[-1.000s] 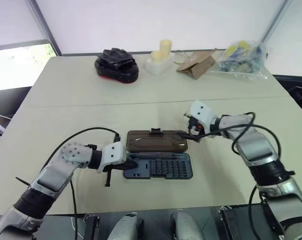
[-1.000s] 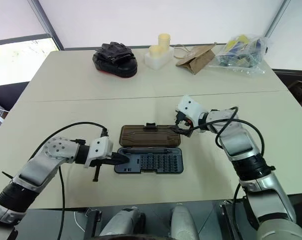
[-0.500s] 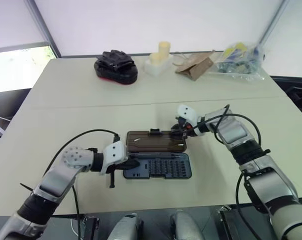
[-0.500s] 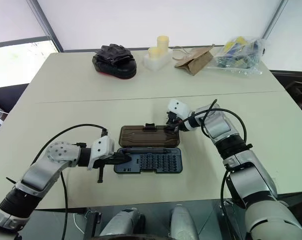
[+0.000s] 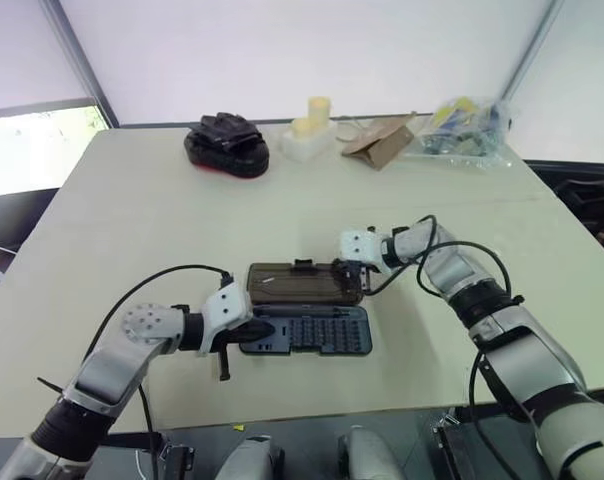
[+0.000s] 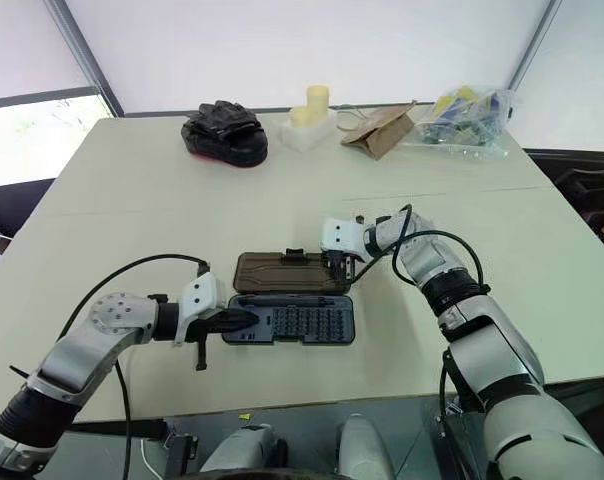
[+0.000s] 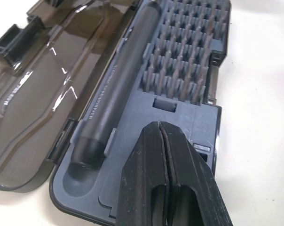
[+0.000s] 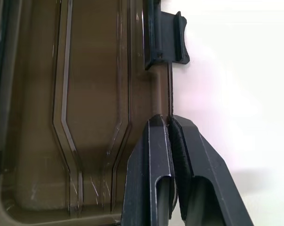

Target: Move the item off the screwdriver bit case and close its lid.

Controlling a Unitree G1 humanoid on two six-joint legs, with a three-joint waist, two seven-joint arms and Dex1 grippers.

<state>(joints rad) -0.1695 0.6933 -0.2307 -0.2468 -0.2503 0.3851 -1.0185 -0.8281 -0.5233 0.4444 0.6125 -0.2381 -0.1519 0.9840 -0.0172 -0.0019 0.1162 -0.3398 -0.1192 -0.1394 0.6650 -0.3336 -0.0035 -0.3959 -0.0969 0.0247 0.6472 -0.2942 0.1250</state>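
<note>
1. The case point(image 5: 307, 318) lies open at the centre of the head views, on a pale table point(image 5: 132, 220). Its grey-blue tray is nearer the bottom of the frame and its lid point(image 5: 302, 283) lies flat just above it.

2. Nothing sits on the case now. A bulky black-and-red object point(image 5: 227, 146) rests at the upper left, well apart from it. I judge the clearing step done, with closing the lid in hand.

3. My left gripper point(image 5: 254, 328) comes in from the lower left. Its fingers point(image 7: 168, 179) are pressed together with nothing between them. They rest over the tray's left end, beside the dark driver handle point(image 7: 118, 89). It looks placed to steady the tray.

4. My right gripper point(image 6: 334, 262) reaches in from the right to the lid's right end. In the right wrist view its fingers point(image 8: 153, 174) are closed against the lid's outer rim, on the edge that carries the black latch point(image 8: 168, 37). Whether the rim is pinched between them I cannot tell.

5. Next, I judge, the right gripper must raise this outer edge and swing the lid over its hinge onto the tray.

6. My left fingers lie in the lid's path and must clear first. Then the latch needs a press to catch.
</note>
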